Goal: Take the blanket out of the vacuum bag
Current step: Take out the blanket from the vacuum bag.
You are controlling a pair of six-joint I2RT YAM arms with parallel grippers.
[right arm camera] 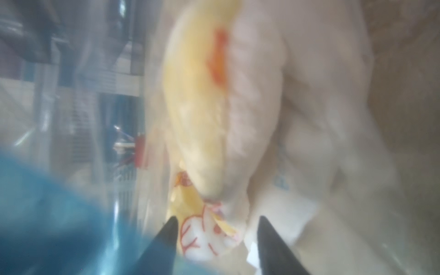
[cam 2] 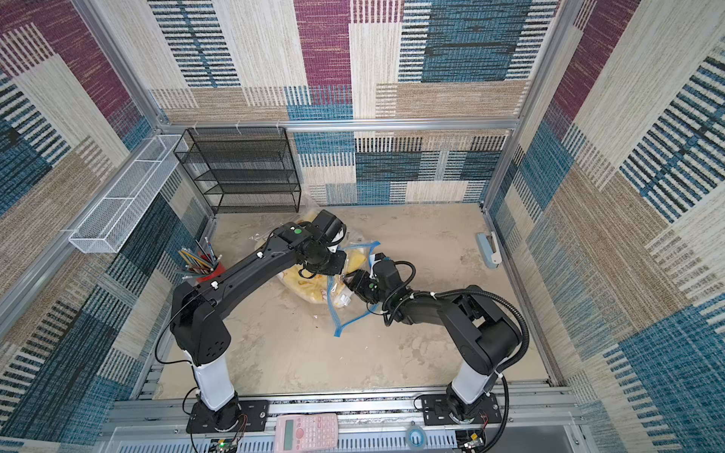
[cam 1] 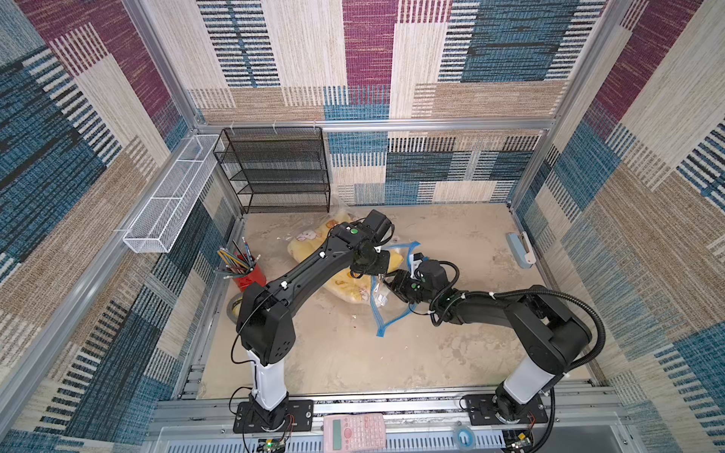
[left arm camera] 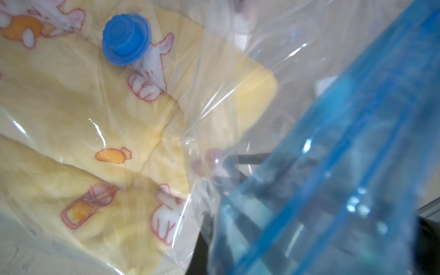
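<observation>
Blanket (left arm camera: 71,107): yellow, with little bunnies and carrots. Not out yet; mostly inside the vacuum bag (cam 1: 378,300), on the table (cam 1: 353,353) just beside the red cup (cam 1: 251,276) of pencils, toward the middle.

Closest in, well in front of the red cup: pink calculator (cam 1: 355,431), not needed.

A bit farther, about level with the red cup: right end effector (right arm camera: 217,228), open, one tip on each side of a blanket corner but not squeezing it. Seems to be reaching in at the bag's open mouth. Just past it: left end effector (cam 1: 378,262), shut tight, seemingly pinching the bag's edge by the blue zip strip (left arm camera: 333,166) and holding the mouth up. On the bag, over the blanket: blue round cap (left arm camera: 126,39).

Farthest, behind the red cup by the back wall: black wire rack (cam 1: 278,168).

Step in hand, most likely: grabbing the blanket. Next: close on that corner, then pull away from the red cup while holding the bag back. Soft cloth, slippery plastic; could drag the whole bag along.
</observation>
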